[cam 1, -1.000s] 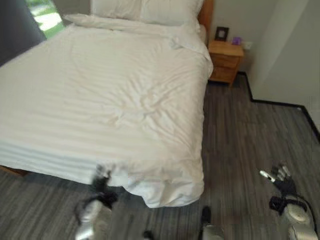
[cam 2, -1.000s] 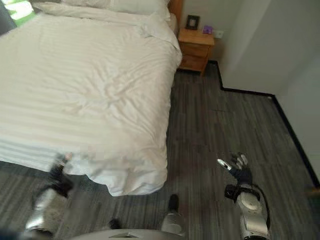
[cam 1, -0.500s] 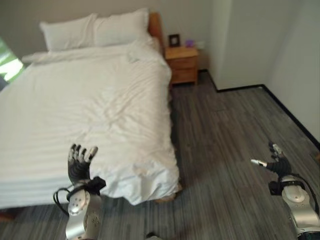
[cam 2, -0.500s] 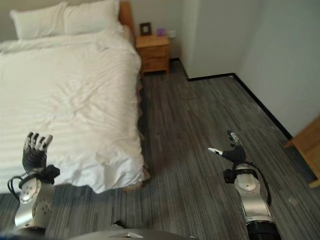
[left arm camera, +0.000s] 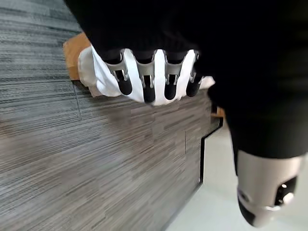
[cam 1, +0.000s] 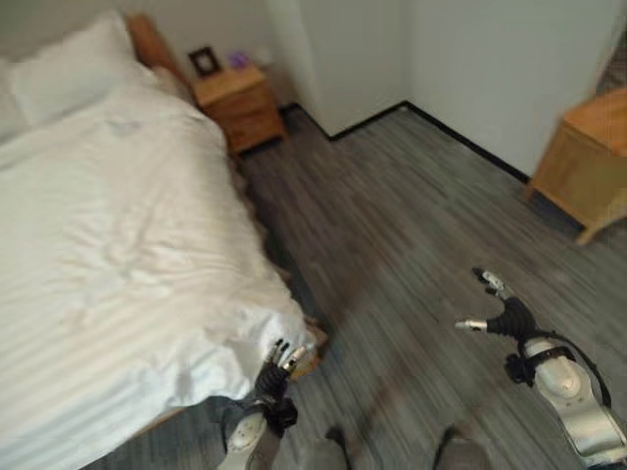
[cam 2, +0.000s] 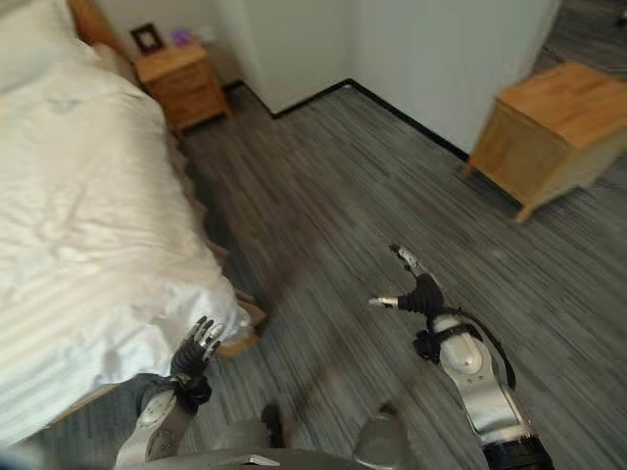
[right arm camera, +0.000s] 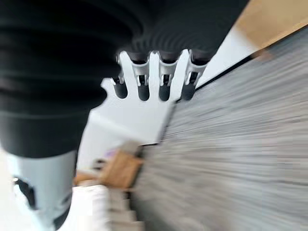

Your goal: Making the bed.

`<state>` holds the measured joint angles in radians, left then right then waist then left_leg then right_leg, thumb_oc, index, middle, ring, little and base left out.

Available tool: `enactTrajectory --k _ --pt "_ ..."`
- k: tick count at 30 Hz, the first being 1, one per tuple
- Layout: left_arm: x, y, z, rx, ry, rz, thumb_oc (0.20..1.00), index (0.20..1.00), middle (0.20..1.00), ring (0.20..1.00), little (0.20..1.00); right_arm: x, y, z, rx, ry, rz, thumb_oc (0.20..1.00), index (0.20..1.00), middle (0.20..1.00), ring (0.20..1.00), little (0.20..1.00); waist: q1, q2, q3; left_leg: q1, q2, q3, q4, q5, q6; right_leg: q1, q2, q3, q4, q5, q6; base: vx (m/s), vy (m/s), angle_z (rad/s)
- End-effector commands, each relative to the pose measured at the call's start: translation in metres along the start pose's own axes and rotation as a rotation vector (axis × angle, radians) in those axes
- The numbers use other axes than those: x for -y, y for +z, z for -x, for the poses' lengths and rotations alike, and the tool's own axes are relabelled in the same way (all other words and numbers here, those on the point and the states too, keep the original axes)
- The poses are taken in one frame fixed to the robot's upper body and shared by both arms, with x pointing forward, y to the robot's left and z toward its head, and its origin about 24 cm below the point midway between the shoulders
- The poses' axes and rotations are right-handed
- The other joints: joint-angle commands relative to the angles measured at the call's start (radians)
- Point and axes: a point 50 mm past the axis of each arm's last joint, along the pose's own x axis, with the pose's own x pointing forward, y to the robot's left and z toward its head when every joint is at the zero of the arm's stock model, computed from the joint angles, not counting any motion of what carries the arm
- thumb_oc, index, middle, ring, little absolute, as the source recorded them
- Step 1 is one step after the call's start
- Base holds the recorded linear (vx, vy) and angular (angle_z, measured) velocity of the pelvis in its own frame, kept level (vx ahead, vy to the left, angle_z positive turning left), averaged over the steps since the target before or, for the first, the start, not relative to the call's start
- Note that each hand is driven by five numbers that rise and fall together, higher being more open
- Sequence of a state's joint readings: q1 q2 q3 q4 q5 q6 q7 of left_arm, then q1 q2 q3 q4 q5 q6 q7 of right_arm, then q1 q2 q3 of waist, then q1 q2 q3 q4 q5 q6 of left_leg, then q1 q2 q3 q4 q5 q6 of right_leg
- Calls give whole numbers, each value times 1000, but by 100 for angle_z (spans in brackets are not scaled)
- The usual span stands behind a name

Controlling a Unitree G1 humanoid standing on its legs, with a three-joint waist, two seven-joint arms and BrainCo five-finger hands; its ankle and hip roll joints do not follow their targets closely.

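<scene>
We observed the bed (cam 1: pixel 108 225) along the robot's left side, covered by a white duvet (cam 1: pixel 118 284) with light wrinkles across its middle. One corner of the duvet (cam 2: pixel 211 313) hung over the foot corner of the bed, with a wooden bed leg (cam 2: pixel 240 338) showing beneath it.

We found the left hand (cam 2: pixel 196 354) raised just beside that hanging corner, its fingers (left arm camera: pixel 144 82) straight and slightly spread, holding nothing (we could not tell whether the tips touched the cloth).

We found the right hand (cam 1: pixel 506 315) well apart from the bed, over the grey plank floor (cam 1: pixel 392 235). Its fingers (right arm camera: pixel 163 79) were extended and spread, with the thumb out to the side, and held nothing.

A pillow (cam 1: pixel 69 73) lay at the head of the bed. A wooden nightstand (cam 1: pixel 238 105) stood just beside the bed head, carrying a small dark frame (cam 1: pixel 205 61). A second wooden cabinet (cam 2: pixel 549 132) stood by the wall (cam 1: pixel 490 59) on the robot's right.
</scene>
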<state>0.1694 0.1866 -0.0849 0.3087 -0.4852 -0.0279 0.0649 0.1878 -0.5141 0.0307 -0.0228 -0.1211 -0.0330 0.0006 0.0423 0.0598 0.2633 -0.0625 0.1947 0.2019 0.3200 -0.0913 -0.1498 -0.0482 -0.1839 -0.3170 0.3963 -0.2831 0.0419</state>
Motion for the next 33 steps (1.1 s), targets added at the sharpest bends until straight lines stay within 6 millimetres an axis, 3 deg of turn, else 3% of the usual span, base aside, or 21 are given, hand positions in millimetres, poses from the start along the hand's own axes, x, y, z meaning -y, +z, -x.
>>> enactTrajectory --k 1,2,6,9,10,11,13,15,17,19,21,22,23,26,27,28,29,30,31,32,33 --pt "7 29 2 146 -27 -29 1000 1000 1000 1000 1000 20 35 -20 160 -100 59 1000 1000 1000 1000 1000 84 -15 -34 -120 -121 35 -172 167 57 291 78 6 -483 163 89 554 47 -9" --pt "9 31 1 150 -22 -27 1000 1000 1000 1000 1000 21 36 -24 161 -110 57 1000 1000 1000 1000 1000 104 -12 -32 -152 -95 14 -270 226 44 311 86 20 -484 145 97 543 77 -23" --pt "6 37 4 181 3 -7 1000 1000 1000 1000 1000 19 39 -31 166 -105 54 1000 1000 1000 1000 1000 149 -30 -47 -190 -71 -45 -370 294 16 356 64 52 -484 102 130 484 81 -52" --pt "0 36 7 167 18 -25 1000 1000 1000 1000 1000 12 37 -30 150 -99 43 1000 1000 1000 1000 1000 175 -72 -65 -182 -87 -22 -353 305 49 378 32 69 -420 117 148 604 95 -63" --pt "-3 36 4 154 30 -28 1000 1000 1000 1000 1000 5 36 -30 141 -93 39 1000 1000 1000 1000 1000 177 -111 -56 -162 -129 6 -327 251 100 309 -14 88 -196 223 201 467 122 -40" --pt "-3 38 2 154 24 -35 1000 1000 1000 1000 1000 3 36 -30 139 -90 33 1000 1000 1000 1000 1000 170 -115 -54 -146 -139 14 -322 226 117 264 -31 97 -89 286 220 581 183 -29" --pt "-1 42 2 161 7 -46 1000 1000 1000 1000 1000 4 41 -31 157 -99 40 1000 1000 1000 1000 1000 139 -85 -39 -70 -140 20 -337 187 145 149 -63 87 107 409 220 432 226 -5" --pt "0 45 1 165 0 -64 1000 1000 1000 1000 1000 2 42 -33 155 -106 20 1000 1000 1000 1000 1000 101 -46 -17 15 -131 15 -362 151 156 47 -79 85 169 398 218 505 231 22" --pt "1 45 0 166 -5 -71 1000 1000 1000 1000 1000 0 42 -32 153 -105 17 1000 1000 1000 1000 1000 84 -33 -9 53 -134 11 -377 135 155 7 -87 71 151 372 207 440 96 20" --pt "4 49 -1 181 -11 -65 1000 1000 1000 1000 1000 -3 41 -30 147 -97 -25 1000 1000 1000 1000 1000 18 -13 16 153 -145 -31 -407 75 127 -128 -48 35 -38 293 171 697 -14 19" --pt "1 50 -1 183 1 -79 1000 1000 1000 1000 1000 -4 36 -27 131 -93 -33 1000 1000 1000 1000 1000 -16 -24 20 211 -143 -61 -407 26 94 -150 -32 4 -313 339 169 580 -121 24" --pt "0 50 -1 183 2 -79 1000 1000 1000 1000 1000 -4 36 -27 131 -92 -34 1000 1000 1000 1000 1000 -20 -23 21 210 -141 -64 -407 28 93 -142 -29 -1 -328 348 168 845 -152 72" --pt "-3 56 -2 208 16 -113 1000 1000 1000 1000 1000 -4 31 -22 111 -89 -29 1000 1000 1000 1000 1000 -70 -26 16 293 -126 -128 -407 -36 69 -199 2 96 -460 398 182 697 -107 97" --pt "-2 57 -1 219 13 -118 1000 1000 1000 1000 1000 0 29 -16 105 -90 15 1000 1000 1000 1000 1000 -70 -30 9 337 -119 -154 -399 -42 64 -184 0 114 -393 404 179 609 -121 127" --pt "2 55 0 224 10 -108 1000 1000 1000 1000 1000 1 27 -13 101 -80 36 1000 1000 1000 1000 1000 -64 -28 5 317 -119 -173 -214 -27 50 -145 11 91 -378 405 141 680 -334 123" --pt "8 57 2 238 -6 -54 1000 1000 1000 1000 1000 5 26 -11 101 -79 50 1000 1000 1000 1000 1000 -39 -41 23 164 -123 -170 121 83 17 -67 9 49 -368 363 81 677 -333 103" --pt "8 57 2 238 -6 -54 1000 1000 1000 1000 1000 5 26 -11 102 -80 49 1000 1000 1000 1000 1000 -43 -45 20 155 -128 -175 124 87 18 -72 4 45 -370 366 81 397 -334 136" --pt "11 60 3 256 -12 -29 1000 1000 1000 1000 1000 8 29 -11 117 -91 58 1000 1000 1000 1000 1000 -27 -56 33 83 -119 -147 249 119 13 -30 5 18 -379 339 57 328 -360 87" --pt "12 65 3 274 -18 -33 1000 1000 1000 1000 1000 13 33 -15 135 -117 59 1000 1000 1000 1000 1000 9 -73 57 -20 -79 -63 340 123 14 44 10 -26 -397 291 36 541 -437 56" --pt "10 66 4 278 6 -22 1000 1000 1000 1000 1000 15 38 -18 151 -127 68 1000 1000 1000 1000 1000 31 -69 55 -63 -40 0 282 114 18 92 20 -56 -409 258 38 540 -319 15" --pt "9 65 3 271 12 -19 1000 1000 1000 1000 1000 16 41 -21 157 -136 68 1000 1000 1000 1000 1000 42 -75 54 -95 -44 7 278 114 18 118 16 -67 -422 251 42 321 -89 65"
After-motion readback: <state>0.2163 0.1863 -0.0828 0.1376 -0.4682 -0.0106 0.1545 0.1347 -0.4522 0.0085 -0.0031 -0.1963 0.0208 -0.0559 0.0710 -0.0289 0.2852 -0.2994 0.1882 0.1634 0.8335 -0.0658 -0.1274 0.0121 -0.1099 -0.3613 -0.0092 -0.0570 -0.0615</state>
